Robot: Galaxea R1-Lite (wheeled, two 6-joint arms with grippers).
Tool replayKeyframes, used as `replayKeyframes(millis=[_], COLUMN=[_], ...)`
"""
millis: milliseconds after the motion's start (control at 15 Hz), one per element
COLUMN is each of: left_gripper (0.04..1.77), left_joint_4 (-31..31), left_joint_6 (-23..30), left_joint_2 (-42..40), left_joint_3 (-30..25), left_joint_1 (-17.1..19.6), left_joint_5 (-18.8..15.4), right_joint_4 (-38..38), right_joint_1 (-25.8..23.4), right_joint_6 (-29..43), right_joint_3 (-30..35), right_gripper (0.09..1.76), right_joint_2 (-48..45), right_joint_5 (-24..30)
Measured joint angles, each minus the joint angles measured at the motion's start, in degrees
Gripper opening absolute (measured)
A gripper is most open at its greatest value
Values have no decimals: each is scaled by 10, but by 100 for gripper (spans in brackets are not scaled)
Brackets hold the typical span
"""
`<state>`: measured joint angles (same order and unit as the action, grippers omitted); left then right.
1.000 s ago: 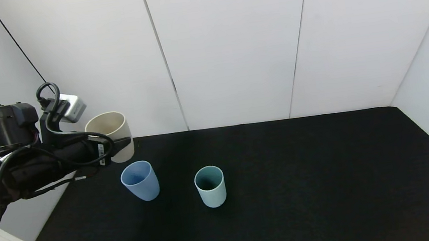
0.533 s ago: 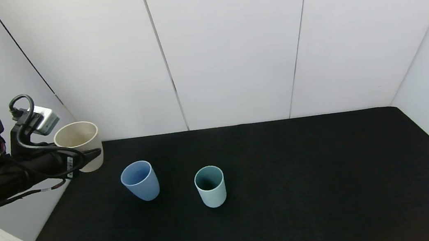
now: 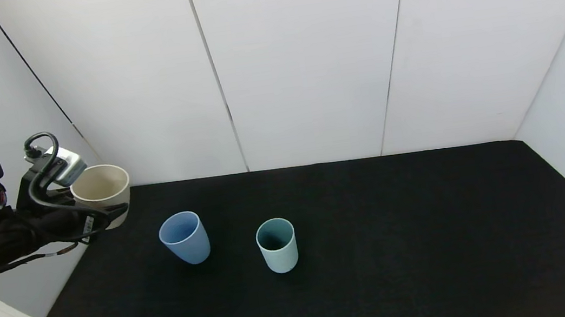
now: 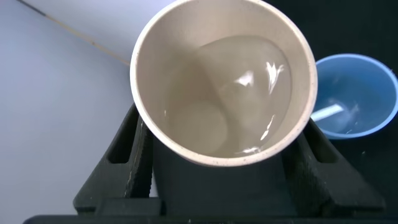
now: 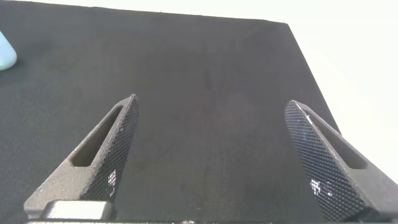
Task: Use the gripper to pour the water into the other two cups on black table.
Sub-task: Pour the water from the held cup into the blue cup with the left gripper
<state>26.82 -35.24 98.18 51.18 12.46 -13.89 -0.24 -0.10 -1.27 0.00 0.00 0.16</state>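
Left hand (image 3: 109,211) drifted back left, lower now, clamped round cream cup (image 3: 101,190), water (image 4: 239,93) inside, upright at desk (image 3: 382,254) left-rear edge. Blue cup (image 3: 184,238) sits right-forward, teal cup (image 3: 276,245) beyond. Right hand (image 5: 211,155) wide open, empty.

The left gripper (image 3: 106,211) clamps a cream cup (image 3: 101,190) holding water (image 4: 239,93). The upright blue cup (image 3: 185,238) stands nearby; the teal cup (image 3: 277,245) stands farther off.
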Motion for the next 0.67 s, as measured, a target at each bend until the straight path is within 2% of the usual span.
replayKeyframes(millis=[667], left_gripper=[119], left_joint_4=[-1], left_joint_6=[-139], left_joint_2=[16], left_joint_3=[1], left_joint_1=[-4], left_joint_5=[31], right_joint_4=[0], right_joint_1=[0], right_joint_6=[0], right_joint_3=[0], right_gripper=[171], right_joint_2=[0], right_joint_5=[0])
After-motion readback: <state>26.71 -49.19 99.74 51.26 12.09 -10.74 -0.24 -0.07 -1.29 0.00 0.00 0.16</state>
